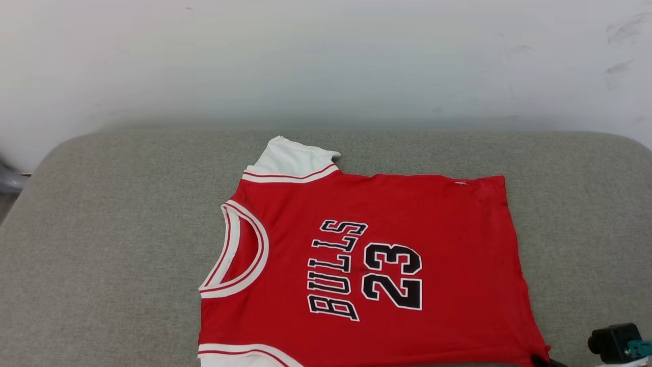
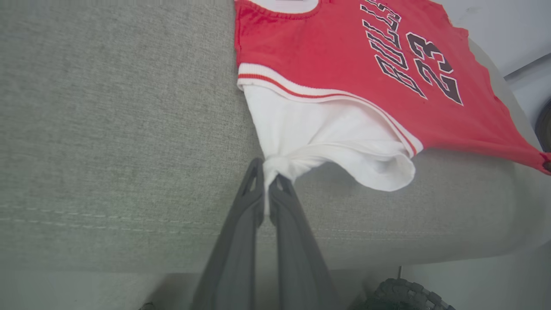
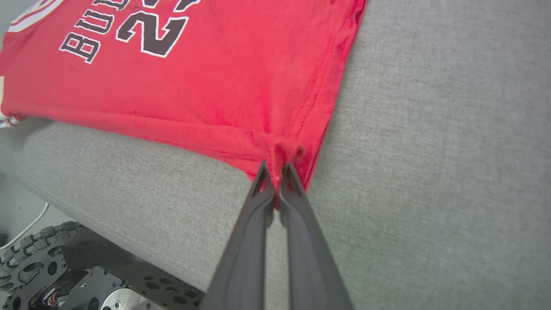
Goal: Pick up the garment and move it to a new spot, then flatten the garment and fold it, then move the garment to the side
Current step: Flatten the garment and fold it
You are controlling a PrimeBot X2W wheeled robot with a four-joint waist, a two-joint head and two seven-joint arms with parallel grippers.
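Nearest the lens in the left wrist view, the left gripper (image 2: 267, 181) had its two dark fingers pressed together on a bunched tip of the shirt's white sleeve (image 2: 310, 129), at the middle of the frame. In the right wrist view the right gripper (image 3: 275, 172) was likewise clamped, its fingertips pinching the red hem corner (image 3: 288, 150) just below frame centre, with cloth puckered around the tips.

The shirt (image 1: 448, 244) lay spread front up on the cushion (image 1: 102, 229), filling the lower middle of the head frame and running off its bottom edge. Its collar (image 1: 254, 255) faced the left of that frame and its hem the right. The black letters BULLS (image 1: 333, 270) and the number 23 (image 1: 392, 275) read sideways near the centre. The other sleeve (image 1: 290, 158), white with striped trim, pointed toward the top of the frame, partly folded.

The grey cushion reached across the whole width of the head frame, its rounded front edge showing in both wrist views. A pale wall (image 1: 326, 61) filled the upper third. A dark block with a teal part (image 1: 614, 342) sat at the lower right corner. A ribbed wheel (image 3: 38, 254) showed at the lower left of the right wrist frame.
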